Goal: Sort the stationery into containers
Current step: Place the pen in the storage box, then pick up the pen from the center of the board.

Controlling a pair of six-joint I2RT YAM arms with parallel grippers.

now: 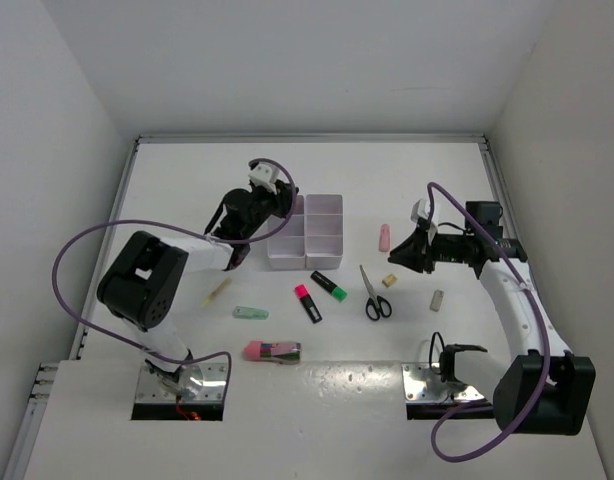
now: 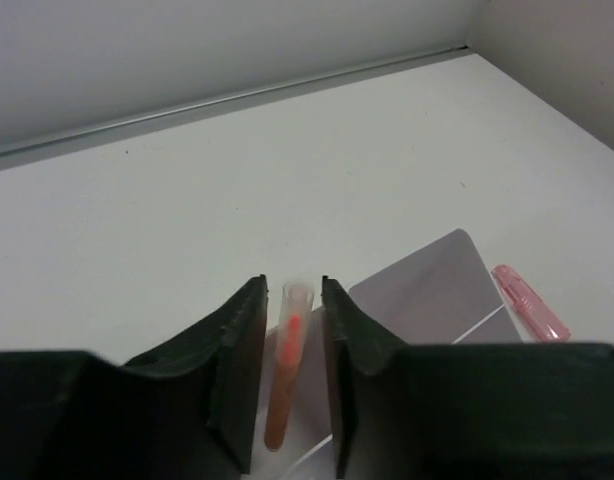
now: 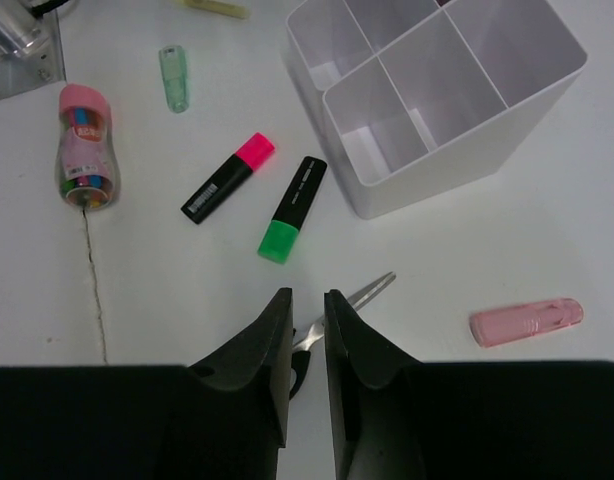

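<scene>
My left gripper (image 1: 283, 208) is over the left column of the white compartment tray (image 1: 329, 203) and is partly open around a thin orange pen (image 2: 286, 352), lengthwise between the jaws (image 2: 291, 292) above the tray wall (image 2: 427, 290). My right gripper (image 1: 404, 256) hovers over the table right of the black-handled scissors (image 1: 374, 296); its jaws (image 3: 307, 300) are nearly shut with nothing between them, and the scissors' blade (image 3: 365, 293) shows just beyond the tips. The pink-ended highlighter (image 1: 308, 303) and the green-ended highlighter (image 1: 329, 286) lie in front of the tray.
A pink eraser-like piece (image 1: 384, 237) lies right of the tray. Beige bits (image 1: 389, 281) (image 1: 437, 299) lie near the scissors. A mint piece (image 1: 251, 313), a yellow pen (image 1: 216, 292) and a pink-capped bottle (image 1: 273, 351) lie front left.
</scene>
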